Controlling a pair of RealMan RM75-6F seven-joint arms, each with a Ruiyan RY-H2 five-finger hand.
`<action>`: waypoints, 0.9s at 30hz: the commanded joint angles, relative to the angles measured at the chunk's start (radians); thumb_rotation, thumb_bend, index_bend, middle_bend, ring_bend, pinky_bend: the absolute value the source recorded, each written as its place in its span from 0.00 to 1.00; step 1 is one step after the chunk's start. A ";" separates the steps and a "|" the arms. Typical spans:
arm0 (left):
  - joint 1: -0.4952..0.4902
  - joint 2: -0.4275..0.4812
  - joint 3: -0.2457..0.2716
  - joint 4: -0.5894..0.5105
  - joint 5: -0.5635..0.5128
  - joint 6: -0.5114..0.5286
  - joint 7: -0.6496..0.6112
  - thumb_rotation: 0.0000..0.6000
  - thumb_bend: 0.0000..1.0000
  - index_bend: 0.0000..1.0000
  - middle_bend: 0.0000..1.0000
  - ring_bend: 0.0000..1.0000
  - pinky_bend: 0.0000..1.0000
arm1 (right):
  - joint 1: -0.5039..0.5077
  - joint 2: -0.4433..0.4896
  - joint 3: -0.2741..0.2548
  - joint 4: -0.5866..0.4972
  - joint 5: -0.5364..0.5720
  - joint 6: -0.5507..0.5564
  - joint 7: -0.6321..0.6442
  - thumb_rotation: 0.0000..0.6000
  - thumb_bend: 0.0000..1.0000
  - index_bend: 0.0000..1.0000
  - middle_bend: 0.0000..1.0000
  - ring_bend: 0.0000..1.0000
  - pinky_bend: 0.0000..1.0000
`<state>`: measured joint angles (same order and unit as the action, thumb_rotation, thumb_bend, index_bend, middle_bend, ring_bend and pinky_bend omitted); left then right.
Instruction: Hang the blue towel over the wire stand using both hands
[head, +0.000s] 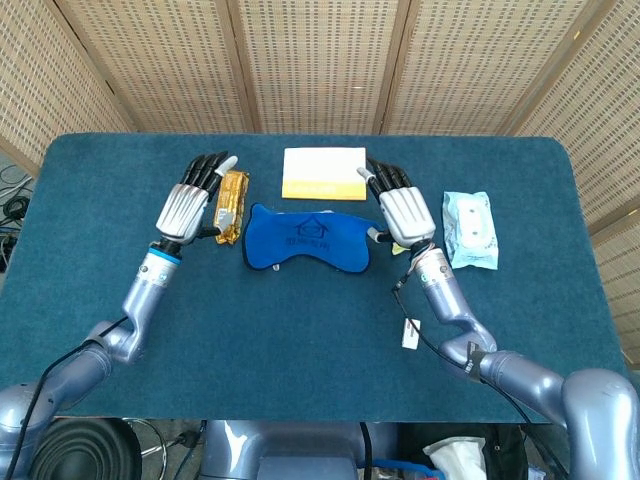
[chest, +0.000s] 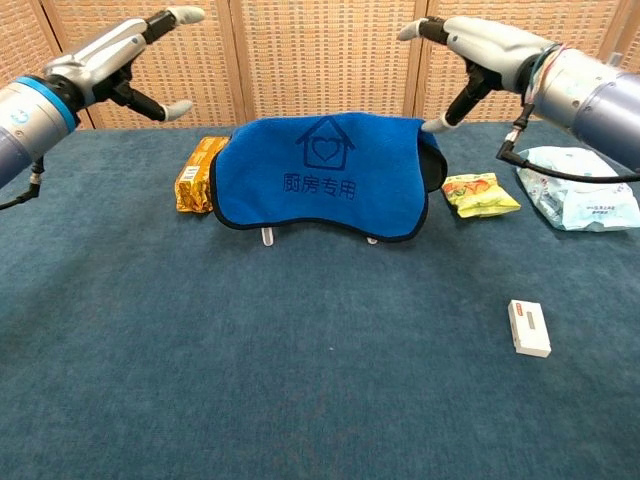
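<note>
Between both sets of spread, empty fingers, left hand (chest: 125, 62) and right hand (chest: 478, 55), blue towel (chest: 325, 172) drapes the wire stand (chest: 268, 236); a low retreating hand could snag it off.

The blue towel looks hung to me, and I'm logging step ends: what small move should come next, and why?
Probably draw both hands back toward the robot. The blue towel drapes over the wire stand, and the left hand and right hand hover open, the right thumb still at the towel's edge, holding nothing.
</note>
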<state>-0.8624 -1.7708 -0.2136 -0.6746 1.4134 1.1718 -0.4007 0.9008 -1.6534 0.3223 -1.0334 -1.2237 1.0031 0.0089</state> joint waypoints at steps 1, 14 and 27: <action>0.064 0.083 0.011 -0.107 0.012 0.079 0.028 1.00 0.36 0.00 0.00 0.00 0.00 | -0.090 0.107 -0.027 -0.151 -0.044 0.119 -0.038 1.00 0.16 0.03 0.00 0.00 0.08; 0.274 0.303 0.086 -0.479 0.027 0.232 0.187 1.00 0.31 0.00 0.00 0.00 0.00 | -0.318 0.269 -0.158 -0.333 -0.161 0.341 -0.040 1.00 0.03 0.02 0.00 0.00 0.08; 0.601 0.504 0.270 -0.922 0.017 0.429 0.475 1.00 0.00 0.00 0.00 0.00 0.00 | -0.650 0.412 -0.350 -0.621 -0.282 0.632 -0.059 1.00 0.00 0.00 0.00 0.00 0.01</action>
<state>-0.3084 -1.3209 0.0092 -1.5192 1.4372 1.5675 0.0081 0.2840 -1.2610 -0.0037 -1.6219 -1.4851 1.6042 -0.0407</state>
